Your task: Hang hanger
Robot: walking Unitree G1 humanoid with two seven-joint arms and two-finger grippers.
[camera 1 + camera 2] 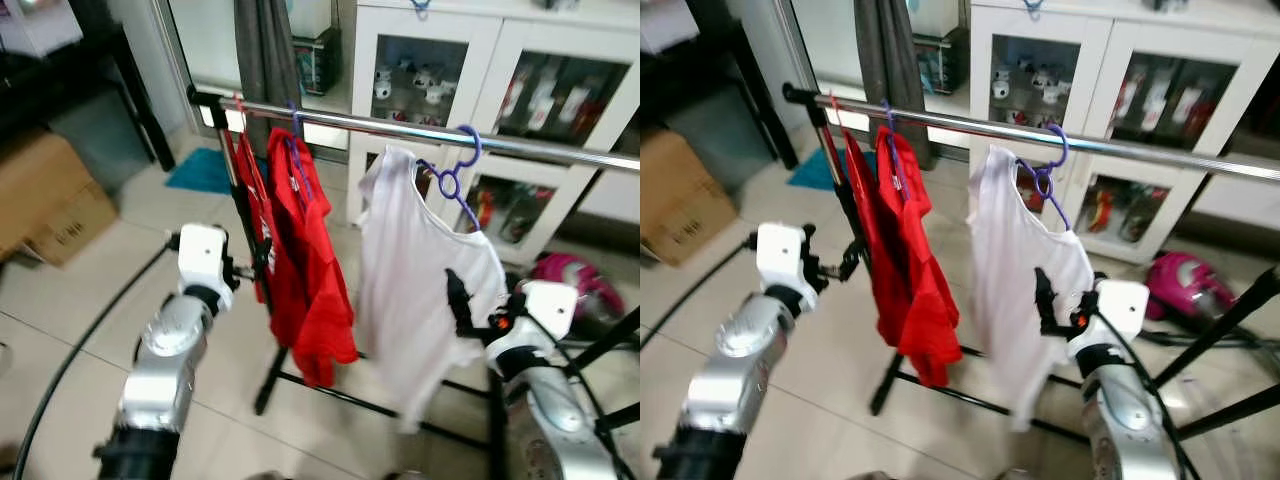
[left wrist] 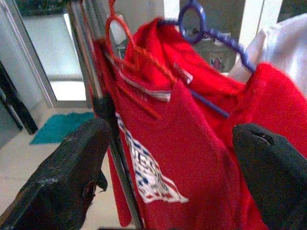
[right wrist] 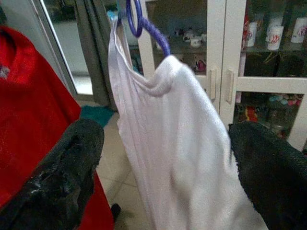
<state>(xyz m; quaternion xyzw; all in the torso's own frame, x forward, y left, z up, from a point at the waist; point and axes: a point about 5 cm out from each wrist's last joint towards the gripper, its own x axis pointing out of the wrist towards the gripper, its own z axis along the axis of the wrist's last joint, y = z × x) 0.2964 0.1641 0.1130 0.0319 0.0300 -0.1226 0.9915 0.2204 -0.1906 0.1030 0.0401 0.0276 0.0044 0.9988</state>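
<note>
A steel rail runs crosswise ahead; the white shirt hangs from it on a purple hanger, hook over the rail, its long axis tilted. It lies directly ahead of the right end effector, the nearer one, fingers spread and empty. The left end effector, also spread, faces the red shirts.

No text, brand or number can be read anywhere. The red cotton T-shirt nearest the rack's upright pole carries a white, red and blue printed graphic on its front, with letter-like shapes too blurred to make out. The cups and bottles behind the white cabinet's glass doors bear red-marked labels, but they are too small to decipher.
</note>
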